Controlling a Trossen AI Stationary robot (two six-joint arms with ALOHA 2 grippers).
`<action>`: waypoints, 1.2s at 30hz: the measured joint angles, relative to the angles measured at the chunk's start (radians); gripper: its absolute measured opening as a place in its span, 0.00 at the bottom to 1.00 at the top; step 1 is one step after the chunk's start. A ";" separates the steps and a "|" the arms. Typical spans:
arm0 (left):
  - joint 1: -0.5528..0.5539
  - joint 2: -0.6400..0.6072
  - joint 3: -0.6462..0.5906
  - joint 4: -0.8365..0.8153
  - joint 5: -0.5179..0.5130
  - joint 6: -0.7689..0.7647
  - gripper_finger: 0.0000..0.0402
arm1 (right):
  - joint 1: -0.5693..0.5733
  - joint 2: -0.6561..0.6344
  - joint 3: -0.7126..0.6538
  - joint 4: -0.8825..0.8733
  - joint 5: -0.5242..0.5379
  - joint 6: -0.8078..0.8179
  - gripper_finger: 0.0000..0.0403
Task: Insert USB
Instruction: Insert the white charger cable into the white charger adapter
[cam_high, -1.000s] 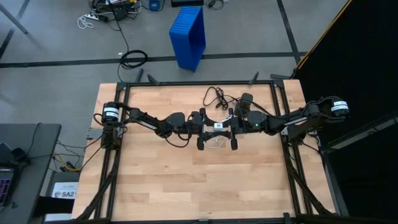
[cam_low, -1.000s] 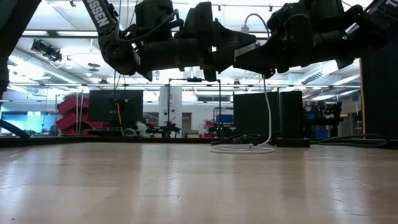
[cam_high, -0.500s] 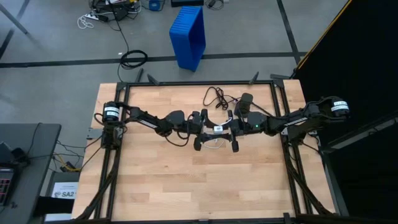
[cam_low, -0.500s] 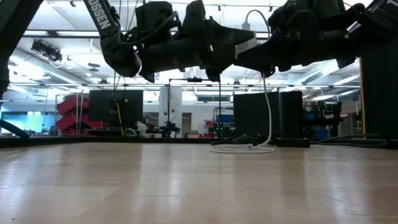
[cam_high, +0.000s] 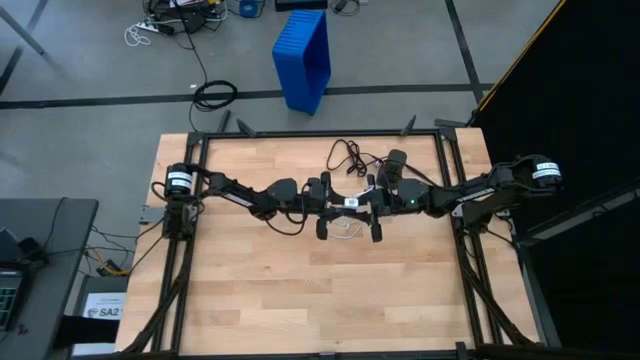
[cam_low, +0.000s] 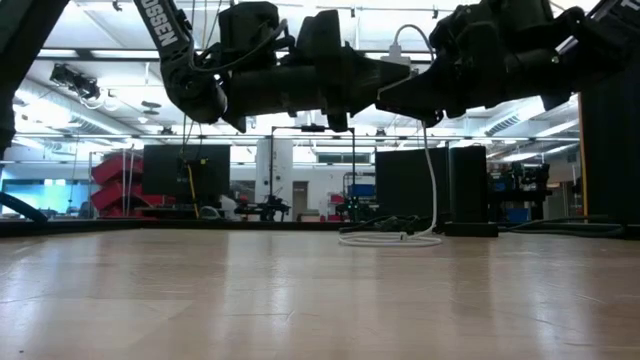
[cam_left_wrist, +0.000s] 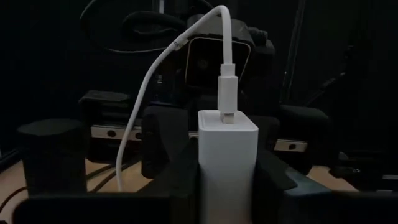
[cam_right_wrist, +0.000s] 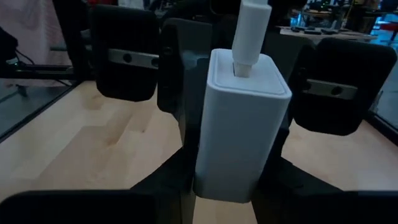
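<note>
A white charger block (cam_left_wrist: 227, 162) hangs above the table's middle, between my two grippers. The USB's white plug (cam_left_wrist: 227, 93) stands in the port on the block's top face. Its thin white cable (cam_low: 432, 150) arches over and drops to the wound loop (cam_high: 345, 228), which lies on the wood. My left gripper (cam_left_wrist: 227, 171) comes from the table's left and is shut on the block. My right gripper (cam_right_wrist: 239, 180) comes from the right and also has its fingers against it. My left gripper pinches the block's two opposite side faces (cam_left_wrist: 202, 168) between its two fingers. The fingers lie level and come from the table's left. The block is upright, port face up, lifted clear of the table. My right gripper has a finger (cam_right_wrist: 177, 177) on each side of the block's lower part (cam_right_wrist: 208, 168), coming level from the table's right. I see no gap between the fingers and the block. The block stands upright between them with the plug (cam_right_wrist: 249, 37) on top.
A black adapter box (cam_high: 397, 160) with its thin black cord (cam_high: 347, 155) lies near the table's far edge, behind the grippers. A blue bin (cam_high: 303, 60) stands on the floor beyond the table. The near half of the table (cam_high: 330, 300) is bare wood.
My left gripper's fingers have closed in on the charger block, which was held up by my right gripper. The block, the plug and the hanging cable have stayed where they were, and neither arm has travelled.
</note>
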 joint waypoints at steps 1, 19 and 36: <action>0.000 -0.001 0.000 0.001 0.005 0.001 0.18 | 0.000 0.000 -0.001 0.011 0.000 0.004 0.27; 0.003 0.001 0.000 -0.047 0.030 0.018 0.18 | -0.023 -0.017 0.000 -0.096 0.007 0.085 0.26; 0.000 0.001 -0.001 -0.061 0.010 0.028 0.18 | -0.064 -0.019 0.000 -0.168 -0.051 0.144 0.50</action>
